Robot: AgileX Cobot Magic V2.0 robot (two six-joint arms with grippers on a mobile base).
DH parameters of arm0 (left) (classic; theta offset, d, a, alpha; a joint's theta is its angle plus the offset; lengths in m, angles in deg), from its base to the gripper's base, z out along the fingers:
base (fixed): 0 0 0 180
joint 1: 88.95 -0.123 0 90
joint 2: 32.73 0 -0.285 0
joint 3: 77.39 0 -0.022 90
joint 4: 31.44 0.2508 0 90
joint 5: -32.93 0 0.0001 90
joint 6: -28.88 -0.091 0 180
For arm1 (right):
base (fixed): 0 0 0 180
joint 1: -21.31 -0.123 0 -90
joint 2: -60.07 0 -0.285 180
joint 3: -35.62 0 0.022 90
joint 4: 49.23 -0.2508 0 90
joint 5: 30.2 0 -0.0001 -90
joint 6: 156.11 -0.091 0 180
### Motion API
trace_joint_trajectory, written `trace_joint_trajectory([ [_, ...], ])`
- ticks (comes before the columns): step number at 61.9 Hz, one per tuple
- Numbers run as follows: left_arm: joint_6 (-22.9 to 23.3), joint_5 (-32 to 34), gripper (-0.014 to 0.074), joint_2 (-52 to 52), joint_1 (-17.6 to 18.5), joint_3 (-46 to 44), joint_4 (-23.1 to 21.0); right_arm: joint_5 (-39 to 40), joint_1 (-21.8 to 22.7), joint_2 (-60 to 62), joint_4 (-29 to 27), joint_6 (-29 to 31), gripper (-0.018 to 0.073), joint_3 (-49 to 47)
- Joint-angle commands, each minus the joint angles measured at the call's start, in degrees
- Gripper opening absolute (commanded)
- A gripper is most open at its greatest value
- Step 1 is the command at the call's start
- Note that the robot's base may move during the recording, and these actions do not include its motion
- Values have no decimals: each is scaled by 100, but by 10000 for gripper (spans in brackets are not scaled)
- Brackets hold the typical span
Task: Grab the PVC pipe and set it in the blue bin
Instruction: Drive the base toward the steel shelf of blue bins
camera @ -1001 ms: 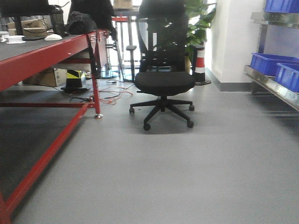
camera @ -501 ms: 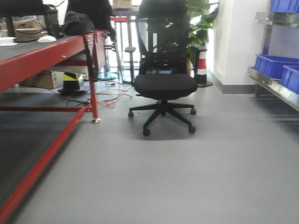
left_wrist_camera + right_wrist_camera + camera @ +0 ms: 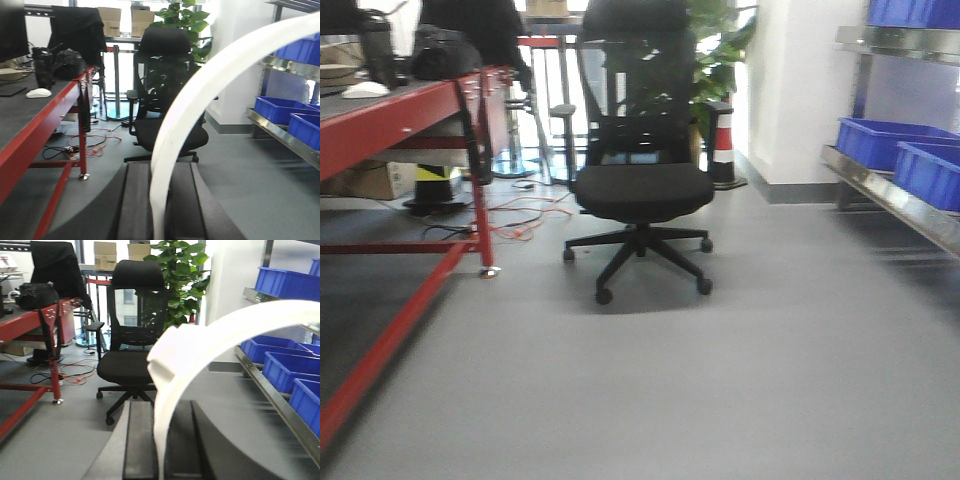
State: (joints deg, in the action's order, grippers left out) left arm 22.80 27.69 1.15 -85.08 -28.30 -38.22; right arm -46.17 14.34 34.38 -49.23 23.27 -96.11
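**Front view:** we face a black office chair point(image 3: 640, 190) on a grey floor point(image 3: 740, 380), w/ a red-framed tabletop point(image 3: 390, 115) at left and blue bins point(image 3: 885, 145) on a steel shelf point(image 3: 895, 200) at right. Orange cables point(image 3: 525, 212) lie on the floor near the tabletop's leg, and a red-white cone point(image 3: 722, 140) stands behind the chair.

**Left wrist view:** the left gripper point(image 3: 159, 167) points toward the chair. Its jaws show as two dark parallel bars set close together. A curved white strap point(image 3: 200, 85) crosses the gap betw. them, so we cannot tell whether they are closed or grip anything. A white mouse point(image 3: 38, 93) sits on the tabletop.

**Right wrist view:** the right gripper point(image 3: 160, 405) has the same layout. A second white strap point(image 3: 235, 325), w/ a blocky end, covers the gap, so the jaw state is again not determinable. A plant point(image 3: 180, 270) stands behind the chair.

**PVC pipe:** we cannot tell where it is in any view
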Motion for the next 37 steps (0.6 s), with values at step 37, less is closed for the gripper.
trace_joint_trajectory([
  [37,1,111,-111,-22,-16,-10,-45,145,-12,32,30,26,-162,4],
])
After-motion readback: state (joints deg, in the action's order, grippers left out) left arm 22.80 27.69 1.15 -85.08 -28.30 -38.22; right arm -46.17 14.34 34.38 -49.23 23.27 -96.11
